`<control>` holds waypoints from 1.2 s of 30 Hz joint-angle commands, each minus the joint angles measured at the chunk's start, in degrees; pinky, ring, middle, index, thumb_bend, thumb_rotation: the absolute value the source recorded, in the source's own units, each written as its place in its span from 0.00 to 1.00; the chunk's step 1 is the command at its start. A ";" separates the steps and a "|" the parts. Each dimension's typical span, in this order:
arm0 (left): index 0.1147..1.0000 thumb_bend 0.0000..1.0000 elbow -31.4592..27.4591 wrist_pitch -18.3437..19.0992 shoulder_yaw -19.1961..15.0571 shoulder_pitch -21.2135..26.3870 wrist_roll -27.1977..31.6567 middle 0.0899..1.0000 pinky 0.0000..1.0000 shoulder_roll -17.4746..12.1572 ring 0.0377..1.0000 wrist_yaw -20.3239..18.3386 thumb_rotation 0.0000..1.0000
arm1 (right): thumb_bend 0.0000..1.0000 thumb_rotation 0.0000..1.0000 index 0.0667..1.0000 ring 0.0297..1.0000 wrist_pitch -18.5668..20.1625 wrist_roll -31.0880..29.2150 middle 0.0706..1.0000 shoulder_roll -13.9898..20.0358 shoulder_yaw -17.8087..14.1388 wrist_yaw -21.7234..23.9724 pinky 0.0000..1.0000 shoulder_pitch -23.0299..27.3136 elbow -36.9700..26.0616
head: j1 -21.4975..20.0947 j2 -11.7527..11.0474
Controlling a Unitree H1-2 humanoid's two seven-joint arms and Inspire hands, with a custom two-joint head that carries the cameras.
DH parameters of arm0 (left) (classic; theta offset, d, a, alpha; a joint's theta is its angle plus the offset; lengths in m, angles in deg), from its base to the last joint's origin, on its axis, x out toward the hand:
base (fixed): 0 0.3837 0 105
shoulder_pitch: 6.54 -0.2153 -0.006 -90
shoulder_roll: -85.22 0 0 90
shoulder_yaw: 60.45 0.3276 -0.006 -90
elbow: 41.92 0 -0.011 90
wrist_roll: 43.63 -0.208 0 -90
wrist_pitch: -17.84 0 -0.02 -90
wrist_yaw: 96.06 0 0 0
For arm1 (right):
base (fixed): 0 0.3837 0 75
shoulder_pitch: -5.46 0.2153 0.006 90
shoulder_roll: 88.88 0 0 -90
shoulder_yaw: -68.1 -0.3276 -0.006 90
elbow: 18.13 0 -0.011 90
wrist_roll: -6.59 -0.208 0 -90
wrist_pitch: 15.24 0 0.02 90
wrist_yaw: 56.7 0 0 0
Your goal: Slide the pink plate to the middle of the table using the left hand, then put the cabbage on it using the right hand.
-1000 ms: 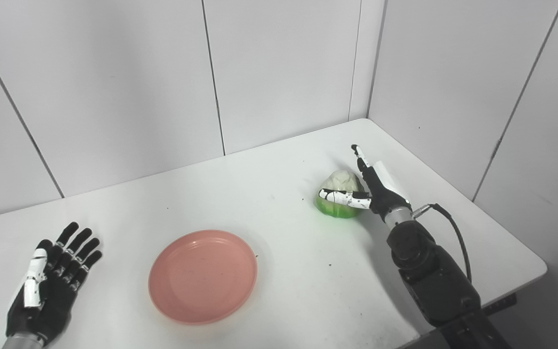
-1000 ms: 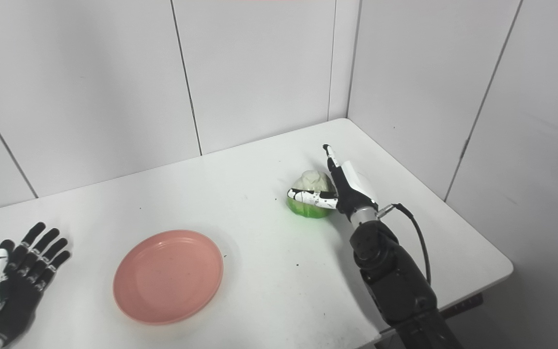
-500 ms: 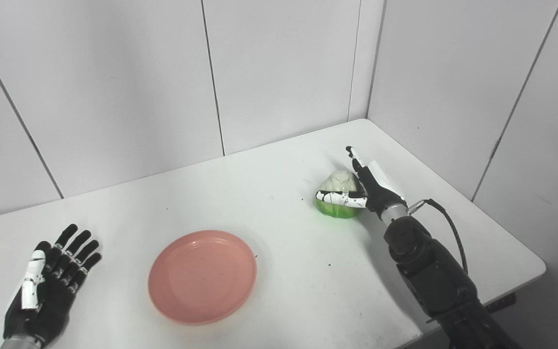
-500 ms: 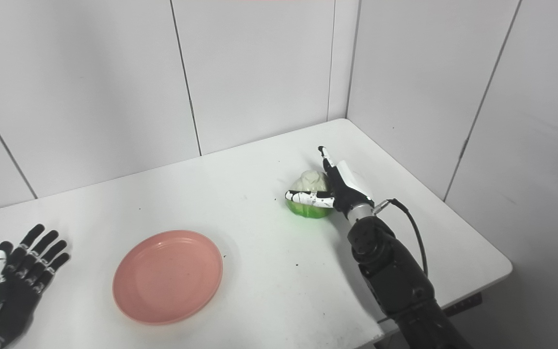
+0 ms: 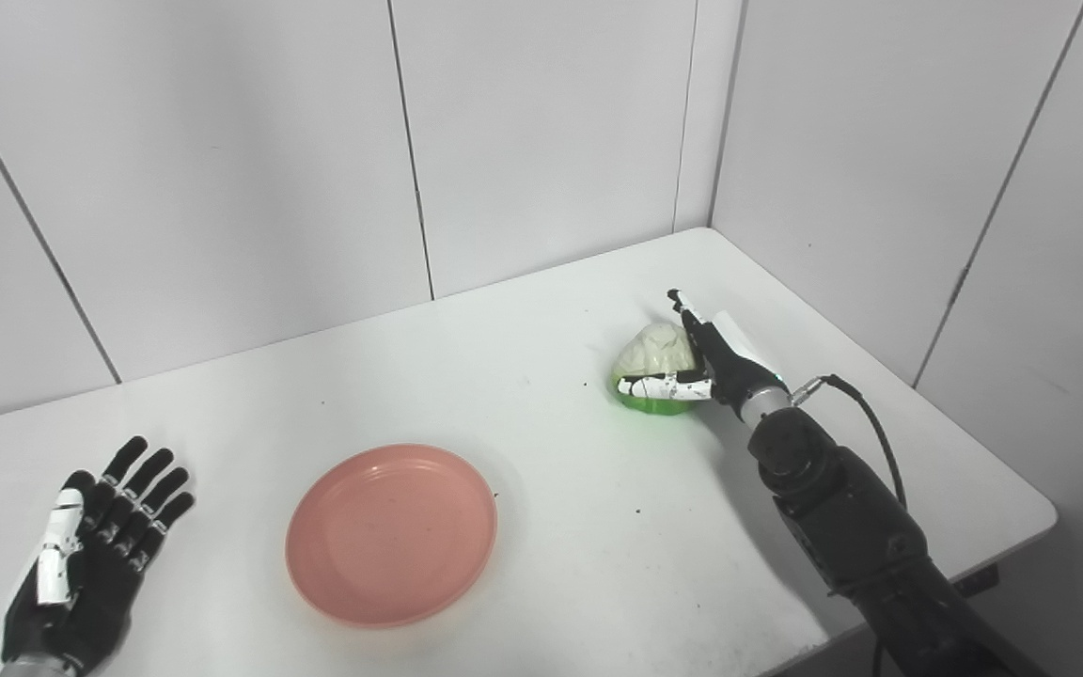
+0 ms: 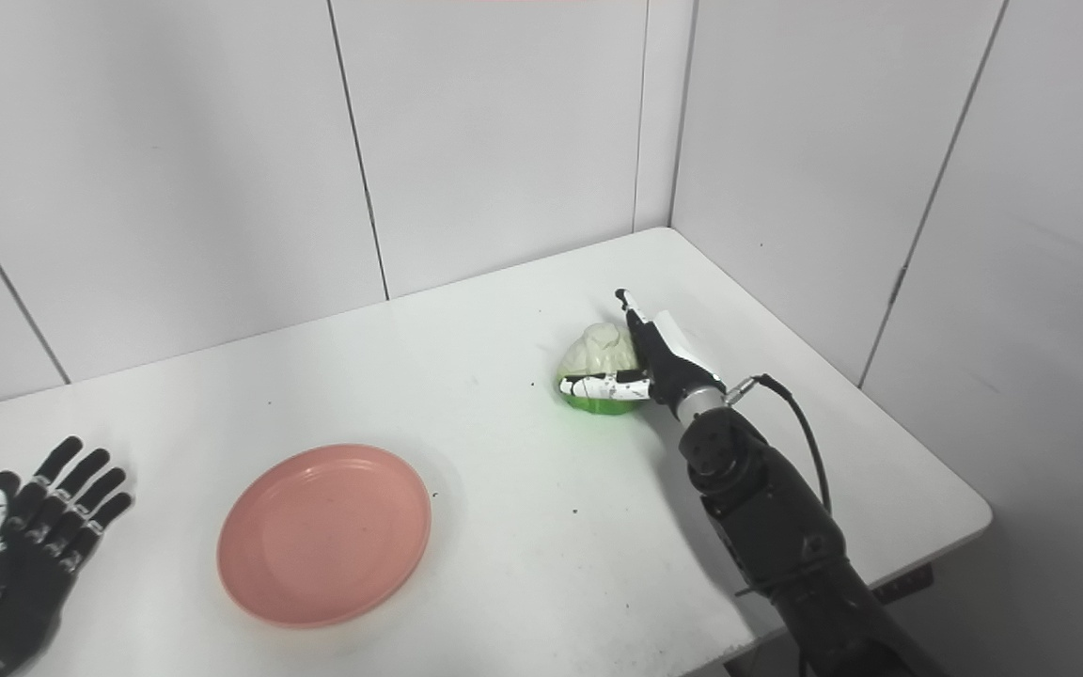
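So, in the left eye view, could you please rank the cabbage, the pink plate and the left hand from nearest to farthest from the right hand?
1. cabbage: right beside the right hand.
2. pink plate: mid-table, toward the near edge.
3. left hand: far left, open on the table.

The cabbage point(image 5: 654, 350) is partly hidden by the right hand point(image 5: 706, 362); grip can't be told. Left hand point(image 5: 81, 564) wrist is cut off at bottom edge.

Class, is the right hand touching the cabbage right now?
Touching. In the left eye view, the right hand has its thumb lying across the front of the cabbage, fingers against its right side, with no gap visible.
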 commanded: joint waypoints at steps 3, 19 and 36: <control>0.90 0.39 1.87 4.68 0.43 -2.80 -0.47 0.91 0.91 -0.65 0.90 0.82 1.00 | 1.00 0.43 0.95 0.93 -2.34 -1.01 0.95 1.60 0.62 1.33 0.87 2.82 0.52 | 0.16 0.16; 0.90 0.40 1.10 4.82 0.54 -2.97 -0.45 0.91 0.91 -0.48 0.91 1.03 1.00 | 0.98 0.12 0.69 0.66 -9.13 -5.49 0.67 -0.82 1.22 0.22 0.64 5.92 8.10 | 0.78 1.00; 0.90 0.40 -0.06 5.02 0.77 -3.31 -0.48 0.91 0.92 0.00 0.91 1.24 1.00 | 0.53 0.00 0.47 0.41 -4.93 -2.84 0.42 -1.73 3.88 -1.26 0.37 7.11 7.91 | 1.94 1.25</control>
